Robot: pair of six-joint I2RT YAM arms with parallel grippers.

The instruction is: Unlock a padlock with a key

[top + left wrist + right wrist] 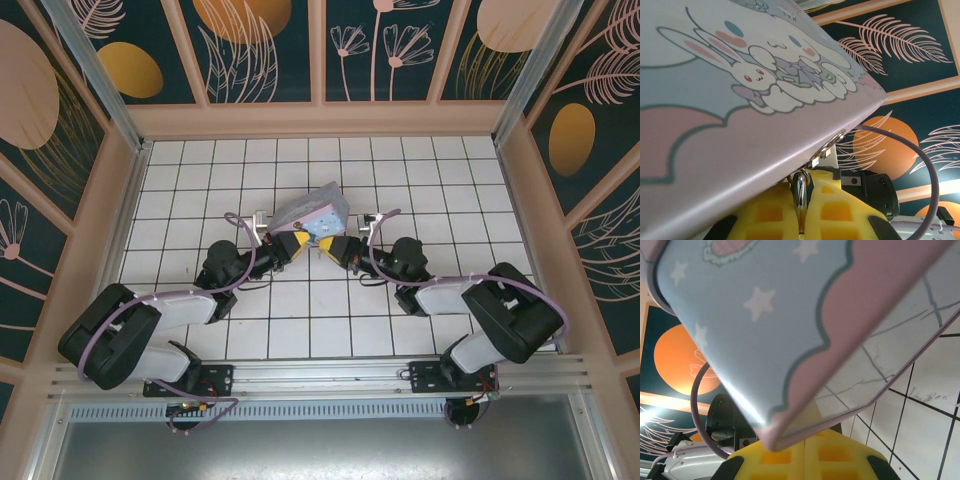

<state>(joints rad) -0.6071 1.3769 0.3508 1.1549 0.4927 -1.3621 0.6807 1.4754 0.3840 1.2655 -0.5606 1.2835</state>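
Note:
The pastel-blue cartoon-print box sits tilted at mid-table, and both grippers meet under its near edge. My left gripper is shut on a small silvery metal piece with a thin ring round its top. That piece sits just below the box's metal clasp. Whether it is the key or the padlock's shackle I cannot tell. The padlock's dark-blue body is hidden. My right gripper is shut, its yellow fingers pressed together under the box's pink corner, which hides their tips.
The white tiled table is walled by beige frames and dark floral panels. Both arms reach inward from the near rail. A purple cable loops off the right arm's wrist.

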